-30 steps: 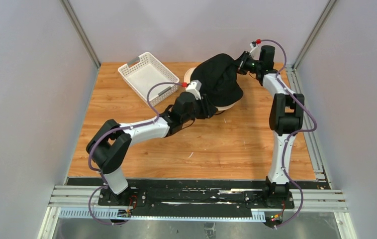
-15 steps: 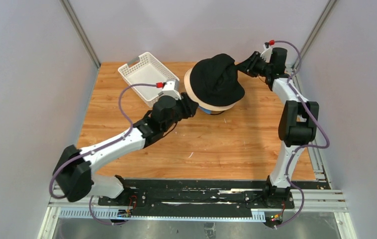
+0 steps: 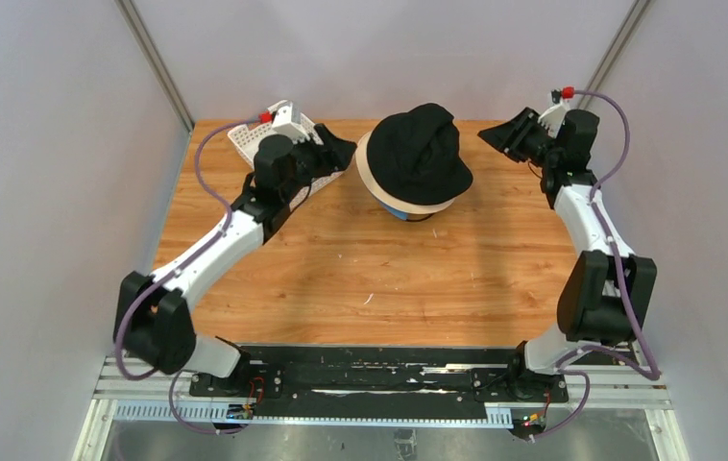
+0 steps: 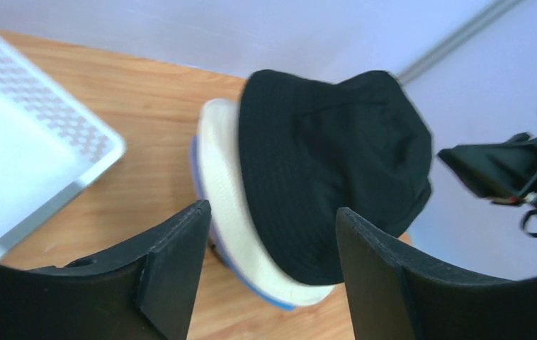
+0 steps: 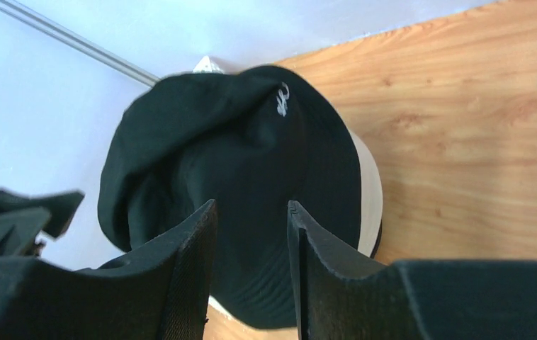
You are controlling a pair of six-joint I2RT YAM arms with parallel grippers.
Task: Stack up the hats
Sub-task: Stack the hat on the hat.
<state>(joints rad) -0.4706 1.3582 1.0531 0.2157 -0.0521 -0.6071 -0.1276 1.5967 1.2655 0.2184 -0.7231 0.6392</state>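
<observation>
Hats [image 3: 408, 178] sit stacked by the middle of the table's far edge: black hat [image 3: 420, 152] on top, beige hat [image 3: 368, 178] under it, blue rim [image 3: 396, 211] lowest. Left gripper [image 3: 342, 155] and right gripper [image 3: 498, 134] flank the stack, touching nothing. A white basket [image 3: 245, 138] sits in the far-left corner.

Left wrist: fingers [image 4: 173, 276] spread wide, empty.

Right wrist: 2 fingers [image 5: 188, 276] parted, empty.

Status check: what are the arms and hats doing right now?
Left gripper open, empty, by white basket. Right gripper open, empty. Black hat tops stack, over beige hat. Nothing blocking.
</observation>
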